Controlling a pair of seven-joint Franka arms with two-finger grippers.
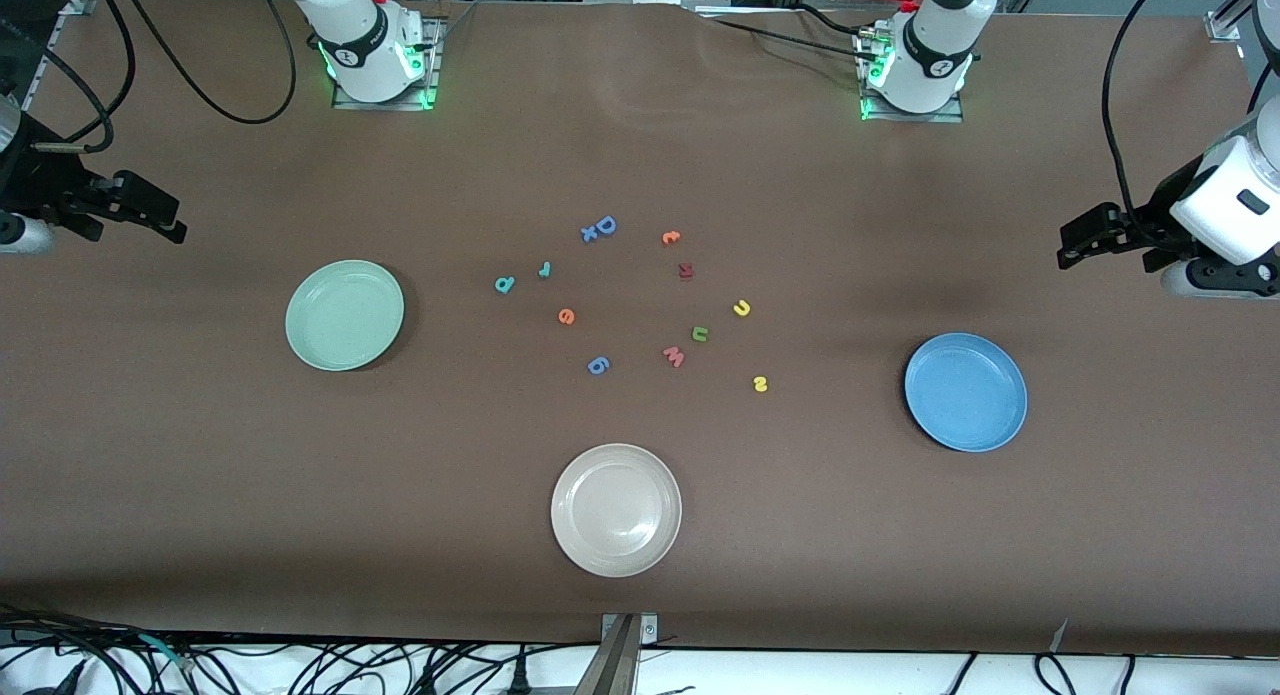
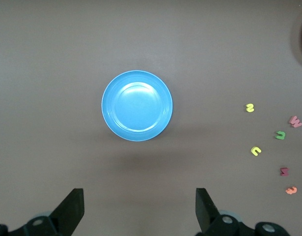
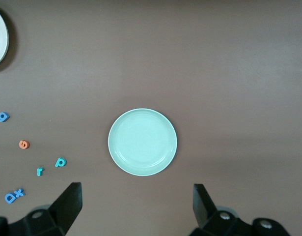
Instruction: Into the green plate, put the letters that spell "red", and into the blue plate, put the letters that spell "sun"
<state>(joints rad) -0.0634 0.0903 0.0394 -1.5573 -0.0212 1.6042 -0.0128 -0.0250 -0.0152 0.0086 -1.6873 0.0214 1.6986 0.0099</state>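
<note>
The letters lie loose on the brown table (image 1: 200, 475), grouped between the green plate (image 1: 344, 315) and the blue plate (image 1: 965, 392); none is on a plate. Landmark for placing: the beige plate (image 1: 616, 509), which sits nearest the front camera.

For "red": the teal "d" (image 1: 504, 284) and teal "r" (image 1: 545, 269) lie side by side, farther from the camera than the beige plate and toward the green plate's end. The orange "e" (image 1: 566, 317) lies nearer the beige plate than those two.

For "sun": the yellow "s" (image 1: 760, 383) is the closest of the three to the beige plate, toward the blue plate's end. The green "n" (image 1: 700, 333) and yellow "u" (image 1: 741, 308) lie farther from the camera than it.

Other letters in the group: a blue "D" (image 1: 604, 225) touching a blue "x" (image 1: 589, 234), a dark red "R" (image 1: 685, 270), a pink "w" (image 1: 674, 356), a blue "g" (image 1: 598, 365).

The left gripper (image 2: 138, 209) hangs at the blue plate's end of the table, fingers spread wide, holding nothing. The right gripper (image 3: 136, 206) hangs at the green plate's end, fingers likewise wide apart and holding nothing.
</note>
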